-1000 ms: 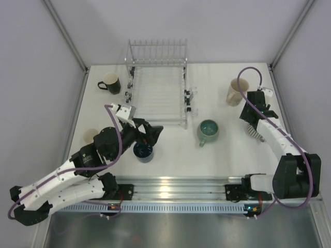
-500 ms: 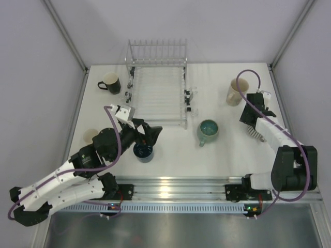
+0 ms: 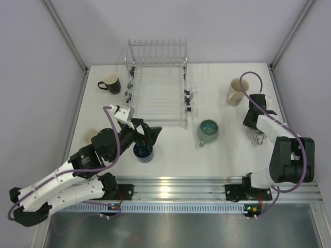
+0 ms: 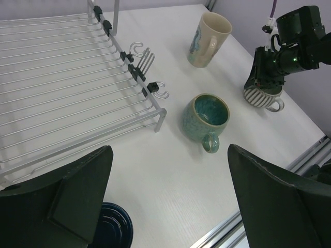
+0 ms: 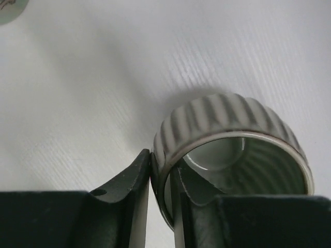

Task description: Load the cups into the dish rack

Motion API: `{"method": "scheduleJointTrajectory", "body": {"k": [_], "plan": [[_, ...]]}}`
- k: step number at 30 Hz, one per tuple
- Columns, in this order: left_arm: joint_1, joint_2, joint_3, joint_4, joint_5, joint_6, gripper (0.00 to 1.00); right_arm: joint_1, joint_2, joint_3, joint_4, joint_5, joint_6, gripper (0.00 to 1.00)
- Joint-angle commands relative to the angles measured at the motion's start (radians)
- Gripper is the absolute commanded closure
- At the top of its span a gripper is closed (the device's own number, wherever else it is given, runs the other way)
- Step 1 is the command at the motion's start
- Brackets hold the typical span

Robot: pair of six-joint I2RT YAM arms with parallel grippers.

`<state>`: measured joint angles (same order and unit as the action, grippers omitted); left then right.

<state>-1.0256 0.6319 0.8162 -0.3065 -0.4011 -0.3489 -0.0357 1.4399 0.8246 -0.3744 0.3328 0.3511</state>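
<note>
My right fingers (image 5: 135, 178) are clenched on the rim of the ribbed beige cup (image 5: 227, 121), one finger outside the wall and one inside. The cup sits upright on the white surface (image 3: 222, 160) near the right edge, well apart from the silver wire dish rack (image 3: 158, 88) at the far middle. My left fingers (image 4: 77, 191) are spread wide and released, hanging high above the dark blue cup (image 3: 143, 151) near the rack's front left corner, gripping nothing. The teal-green mug (image 3: 208, 130) stands just off the rack's front right corner, handle toward me. The tall cream cup (image 3: 236, 92) is beyond the ribbed one. The black mug with a cream inside (image 3: 110, 82) stands left of the rack. A small yellowish cup (image 3: 91, 135) peeks out beside my left arm.
</note>
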Motion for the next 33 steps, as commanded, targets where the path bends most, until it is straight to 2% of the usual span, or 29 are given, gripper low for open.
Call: {"method": "scheduleJointTrajectory", "body": {"k": [1, 2, 3, 10, 13, 16, 17, 20, 28, 31, 33], "plan": [[-0.001, -0.005, 0.015, 0.052, 0.018, 0.016, 0.02, -0.012, -0.061, 0.024, -0.001, -0.040, 0.011, 0.82], [-0.001, -0.001, 0.015, 0.052, 0.022, 0.016, 0.02, -0.010, -0.070, 0.027, -0.007, -0.054, 0.014, 0.97], [-0.001, 0.005, 0.018, 0.053, 0.025, 0.016, 0.02, -0.012, -0.088, 0.030, -0.017, -0.058, 0.018, 1.00], [-0.001, 0.066, 0.047, 0.052, 0.082, -0.004, 0.04, -0.010, -0.243, 0.071, -0.084, -0.133, 0.040, 1.00], [-0.001, 0.087, 0.060, 0.053, 0.100, -0.022, 0.05, -0.010, -0.329, 0.099, -0.112, -0.199, 0.064, 1.00], [-0.001, 0.109, 0.069, 0.059, 0.120, -0.039, 0.06, -0.010, -0.420, 0.097, -0.087, -0.334, 0.129, 1.00], [-0.001, 0.114, 0.069, 0.063, 0.125, -0.048, 0.06, -0.010, -0.444, 0.090, -0.068, -0.433, 0.153, 1.00], [-0.001, 0.129, 0.069, 0.086, 0.156, -0.064, 0.06, 0.006, -0.524, 0.039, 0.043, -0.575, 0.274, 1.00], [-0.001, 0.149, 0.063, 0.191, 0.277, -0.096, 0.07, 0.091, -0.728, -0.045, 0.253, -0.630, 0.581, 1.00], [0.001, 0.152, 0.054, 0.246, 0.295, -0.108, 0.07, 0.099, -0.771, -0.099, 0.382, -0.675, 0.715, 1.00], [0.001, 0.169, 0.055, 0.279, 0.335, -0.107, 0.07, 0.115, -0.794, -0.145, 0.549, -0.718, 0.825, 1.00]]}}
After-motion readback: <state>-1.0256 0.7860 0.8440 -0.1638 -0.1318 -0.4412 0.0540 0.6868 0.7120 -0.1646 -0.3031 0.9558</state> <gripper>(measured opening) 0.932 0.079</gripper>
